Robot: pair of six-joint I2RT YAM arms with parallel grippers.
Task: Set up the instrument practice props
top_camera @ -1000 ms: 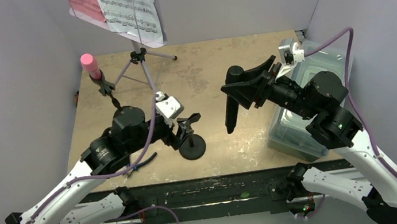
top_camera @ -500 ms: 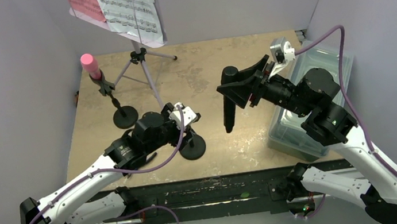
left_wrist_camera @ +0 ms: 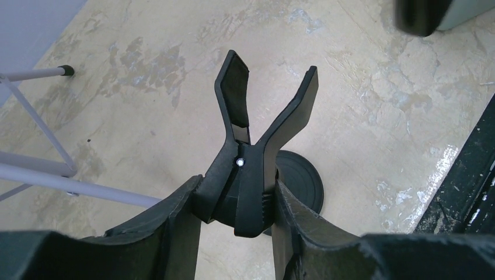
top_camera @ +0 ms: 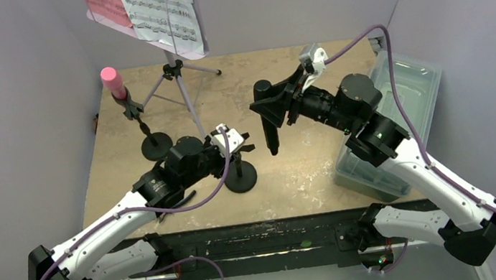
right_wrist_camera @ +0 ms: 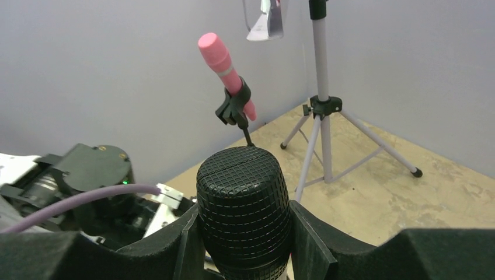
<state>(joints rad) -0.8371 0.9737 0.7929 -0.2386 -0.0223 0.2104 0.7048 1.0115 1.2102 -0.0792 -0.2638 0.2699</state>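
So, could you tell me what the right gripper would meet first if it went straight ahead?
Probably the pink microphone on its stand. Depth is unclear, and the tripod sits just beside that line.

Your top cam sits high behind, looking steeply down over the beige mottled table (top_camera: 236, 69). Left wrist cam: close-in, tilted down. Right wrist cam: near level, facing the back-left corner. All three share the slim lavender tripod legs (right_wrist_camera: 310, 156).

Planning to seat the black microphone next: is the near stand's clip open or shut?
Open. The left gripper squeezes the clip by its handles; its two prongs stand spread in a V, nothing between them.
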